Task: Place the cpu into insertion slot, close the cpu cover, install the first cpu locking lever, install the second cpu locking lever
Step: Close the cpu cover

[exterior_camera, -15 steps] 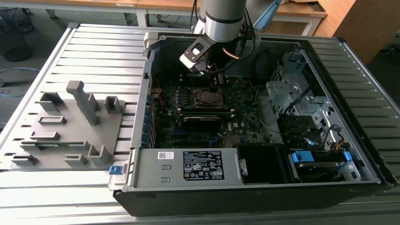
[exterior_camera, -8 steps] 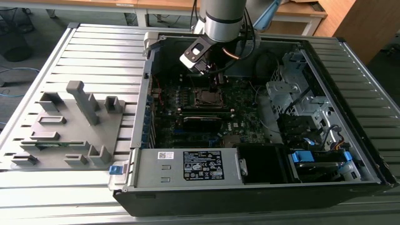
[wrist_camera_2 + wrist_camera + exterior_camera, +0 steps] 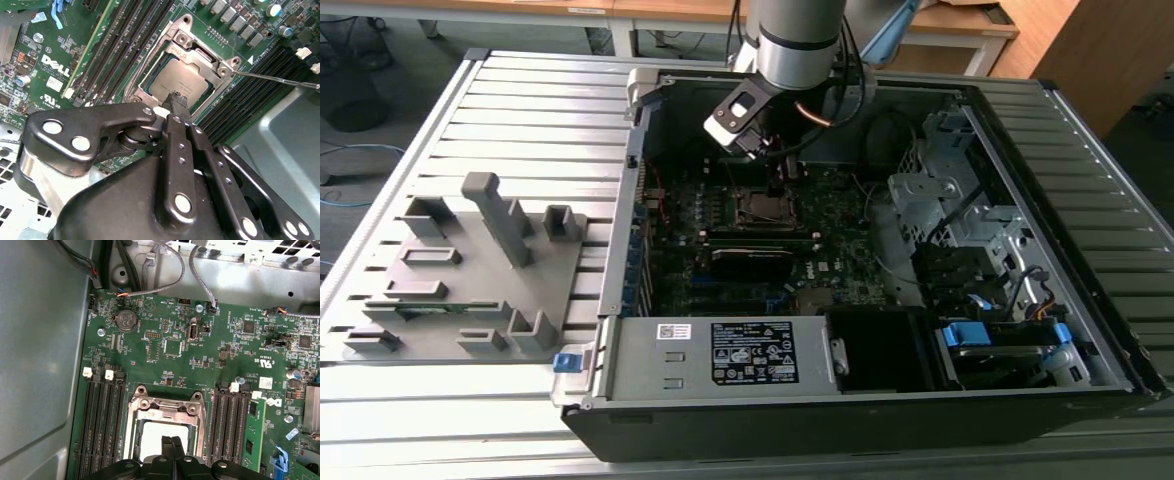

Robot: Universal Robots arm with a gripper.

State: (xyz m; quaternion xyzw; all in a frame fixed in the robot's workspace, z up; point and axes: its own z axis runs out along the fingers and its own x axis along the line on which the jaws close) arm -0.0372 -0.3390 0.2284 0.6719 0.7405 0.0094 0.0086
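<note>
The exterior view looks down steeply from well back over the whole open computer case [image 3: 854, 425], while both wrist views ride close above its motherboard [image 3: 165, 325] [image 3: 35, 85], looking past the claw [image 3: 171, 440] [image 3: 175, 99] at the same cpu [image 3: 150, 440] [image 3: 170, 80].

The single grey arm [image 3: 797, 35] comes down from the top of the exterior view. Its wrist [image 3: 744, 112] hangs straight down, with the tool end pointing downward. In both wrist views the jaws stand closed: the black linkages [image 3: 90, 130] are folded inward and the two slim fingertips [image 3: 177, 102] [image 3: 167, 444] are pressed flat against each other.
</note>
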